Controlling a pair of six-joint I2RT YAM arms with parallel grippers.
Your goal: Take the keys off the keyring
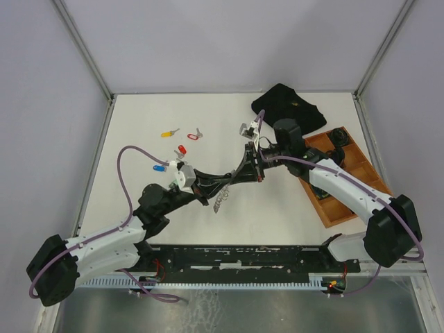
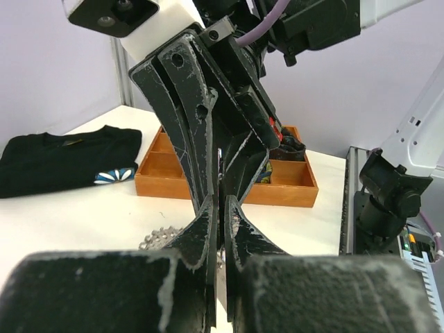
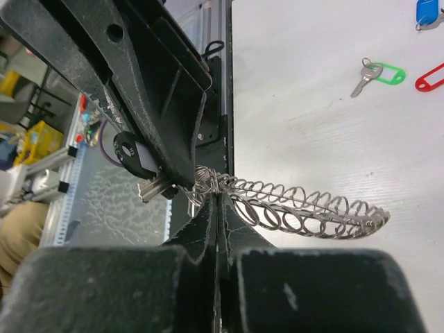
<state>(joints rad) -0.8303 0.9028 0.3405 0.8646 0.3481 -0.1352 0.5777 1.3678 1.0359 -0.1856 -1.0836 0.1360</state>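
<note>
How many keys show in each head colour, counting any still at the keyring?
yellow key: 1
red keys: 2
blue key: 1
green key: 1
black key, at the keyring: 1
Total: 6

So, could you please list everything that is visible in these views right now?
keyring: one, silvery, held above the table where both grippers meet.
black key: one, black head, at the keyring's gripped end.
yellow key: one, loose on the table, far left.
red keys: two, loose, near the yellow one.
blue key: one, loose, left side.
green key: one, loose on the table.
T-shirt: one, black, far right corner.
tray: one, brown wood, right side, dark items inside.
table: one, white.
left gripper: black, shut.
right gripper: black, shut on the keyring.
</note>
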